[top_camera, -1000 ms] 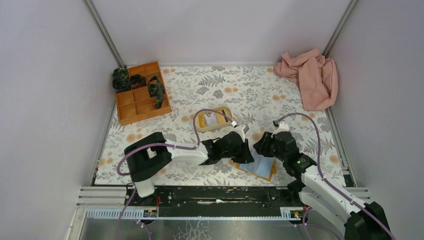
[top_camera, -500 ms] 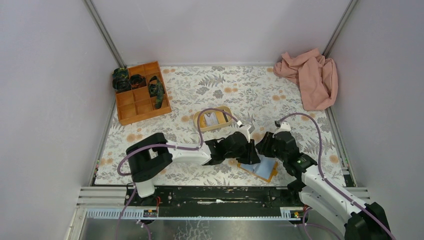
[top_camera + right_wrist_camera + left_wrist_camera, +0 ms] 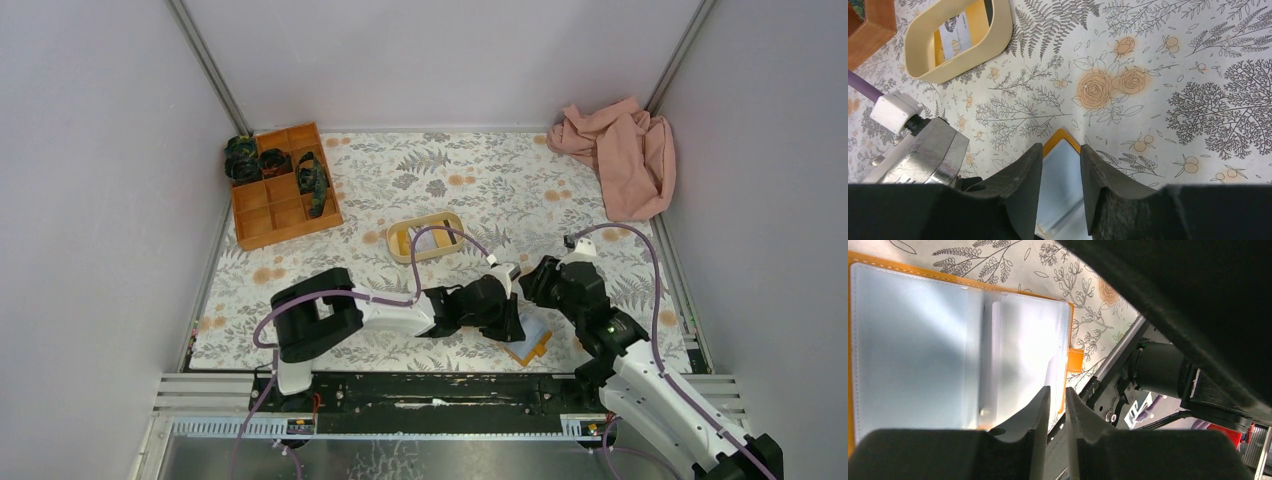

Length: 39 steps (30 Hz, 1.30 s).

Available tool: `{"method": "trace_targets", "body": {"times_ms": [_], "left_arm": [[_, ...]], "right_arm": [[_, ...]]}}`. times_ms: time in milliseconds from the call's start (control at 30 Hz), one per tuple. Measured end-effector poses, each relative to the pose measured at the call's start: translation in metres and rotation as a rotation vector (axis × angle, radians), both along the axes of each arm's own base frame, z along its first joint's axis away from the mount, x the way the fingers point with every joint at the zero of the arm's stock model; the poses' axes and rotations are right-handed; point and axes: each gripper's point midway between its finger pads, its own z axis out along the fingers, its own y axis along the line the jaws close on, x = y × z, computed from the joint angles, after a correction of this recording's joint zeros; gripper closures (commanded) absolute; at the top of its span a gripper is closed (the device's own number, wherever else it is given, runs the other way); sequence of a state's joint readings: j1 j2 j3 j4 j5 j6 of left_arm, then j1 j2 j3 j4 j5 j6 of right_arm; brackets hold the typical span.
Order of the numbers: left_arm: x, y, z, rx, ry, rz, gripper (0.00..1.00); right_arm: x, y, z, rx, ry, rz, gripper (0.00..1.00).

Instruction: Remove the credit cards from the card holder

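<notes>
Floral surface (image 3: 450,170): card holder (image 3: 913,340) lies open beneath left end effector (image 3: 1057,393), barely ajar, empty; right end effector (image 3: 1061,150) half-open astride its corner.

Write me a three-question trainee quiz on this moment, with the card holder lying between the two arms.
1. True or false: the card holder lies folded shut.
2. Where does a card already lie?
A. in the beige oval tray
B. in the orange compartment box
C. on the pink cloth
3. In its own wrist view, which arm's jaws show the holder's orange-edged corner in the gap between them?

Key
1. False: it lies spread open, light blue inside facing up.
2. A
3. The right jaws.
</notes>
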<state>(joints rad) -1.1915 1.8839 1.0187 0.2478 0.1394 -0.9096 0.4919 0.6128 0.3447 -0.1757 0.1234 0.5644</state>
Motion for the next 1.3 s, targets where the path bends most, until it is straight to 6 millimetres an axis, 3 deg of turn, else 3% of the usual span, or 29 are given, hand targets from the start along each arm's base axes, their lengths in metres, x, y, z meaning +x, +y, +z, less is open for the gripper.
{"method": "trace_targets", "body": {"times_ms": [167, 333, 500, 667, 867, 1067, 1167, 1300], "left_arm": [[0.001, 0.001, -0.001, 0.008, -0.004, 0.007, 0.83], [0.005, 0.005, -0.006, 0.034, -0.018, 0.024, 0.74], [0.018, 0.019, -0.014, 0.1, -0.077, 0.083, 0.74], [0.032, 0.04, -0.035, 0.216, -0.121, 0.145, 0.76], [0.045, 0.035, -0.037, 0.179, -0.113, 0.162, 0.77], [0.073, 0.035, -0.037, 0.133, -0.102, 0.213, 0.77], [0.086, 0.043, -0.038, 0.117, -0.098, 0.25, 0.78], [0.101, 0.061, -0.038, 0.095, -0.087, 0.304, 0.78]], "right_arm": [[-0.001, -0.001, 0.001, -0.002, 0.0, -0.002, 0.6], [-0.003, -0.001, 0.0, -0.001, 0.003, 0.0, 0.59], [-0.006, 0.001, 0.003, 0.028, 0.005, 0.003, 0.63], [-0.023, 0.002, 0.006, 0.129, 0.011, -0.008, 0.69], [-0.044, 0.004, 0.011, 0.267, -0.025, -0.001, 0.69], [-0.053, 0.006, -0.009, 0.248, 0.078, 0.001, 0.66], [-0.056, 0.005, -0.021, 0.217, 0.137, -0.001, 0.65], [-0.057, 0.004, -0.023, 0.212, 0.147, -0.002, 0.64]]}}
